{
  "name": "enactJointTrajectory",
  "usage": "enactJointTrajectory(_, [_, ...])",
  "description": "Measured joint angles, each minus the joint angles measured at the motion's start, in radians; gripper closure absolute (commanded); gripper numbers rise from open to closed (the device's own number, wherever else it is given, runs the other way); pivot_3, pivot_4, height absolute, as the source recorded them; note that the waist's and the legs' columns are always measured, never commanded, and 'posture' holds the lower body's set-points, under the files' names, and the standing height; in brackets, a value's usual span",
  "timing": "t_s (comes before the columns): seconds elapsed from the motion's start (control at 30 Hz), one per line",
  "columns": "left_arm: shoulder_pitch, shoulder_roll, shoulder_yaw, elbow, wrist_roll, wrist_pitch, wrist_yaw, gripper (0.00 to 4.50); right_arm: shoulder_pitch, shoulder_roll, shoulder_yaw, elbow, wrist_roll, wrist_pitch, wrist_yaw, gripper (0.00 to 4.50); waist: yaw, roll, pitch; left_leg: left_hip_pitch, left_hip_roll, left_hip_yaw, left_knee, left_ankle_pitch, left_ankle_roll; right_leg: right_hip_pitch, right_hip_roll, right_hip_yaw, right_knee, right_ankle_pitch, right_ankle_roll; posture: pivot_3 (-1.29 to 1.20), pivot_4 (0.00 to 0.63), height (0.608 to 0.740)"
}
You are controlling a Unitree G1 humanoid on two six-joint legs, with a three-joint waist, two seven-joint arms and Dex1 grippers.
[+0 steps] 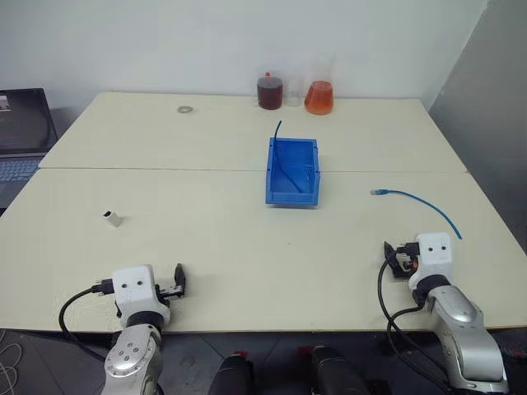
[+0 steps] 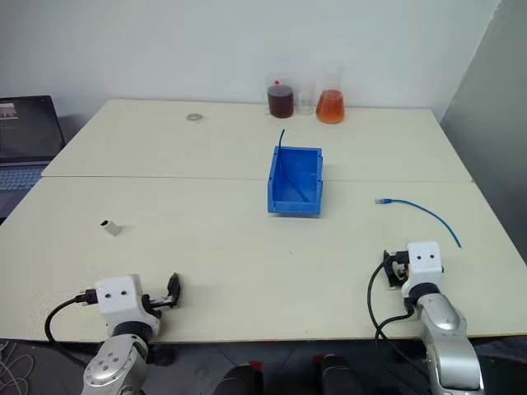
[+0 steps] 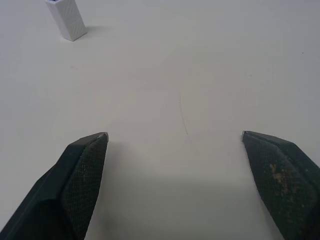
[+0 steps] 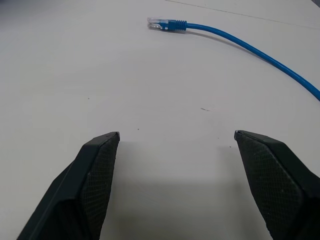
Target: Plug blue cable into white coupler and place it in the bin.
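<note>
The blue cable (image 1: pixel 416 200) lies curved on the right of the table, its clear plug (image 4: pixel 156 23) pointing toward the bin. My right gripper (image 4: pixel 176 134) is open over the table, a little in from its near edge, short of the cable and empty. The white coupler (image 1: pixel 113 218) lies on the left of the table and shows close up as a white coupler (image 3: pixel 67 19) ahead of my left gripper (image 3: pixel 175 135), which is open and empty near the front edge. The bin (image 1: pixel 292 197) stands at the table's middle, well beyond both grippers.
A thin darker blue cable (image 1: pixel 277 132) sticks out of the bin's back. Two flasks, one dark red (image 1: pixel 270 91) and one orange (image 1: pixel 319 96), stand at the far edge. A small ring (image 1: pixel 185 109) lies at the back left. A laptop (image 1: pixel 23 132) sits off the table's left.
</note>
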Motion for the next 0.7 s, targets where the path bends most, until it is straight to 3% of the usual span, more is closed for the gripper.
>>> enactJointTrajectory(0.7, [-0.003,-0.021,0.036,0.009,0.025,-0.015,0.066,0.0,-0.003,0.01,0.009,0.0,-0.007,-0.009,0.0,0.58,0.0,0.0,0.0,0.0,0.0,0.0,0.0,0.0,0.0,0.0,0.0,0.0,0.0,0.0,0.0,0.0,0.15,0.74])
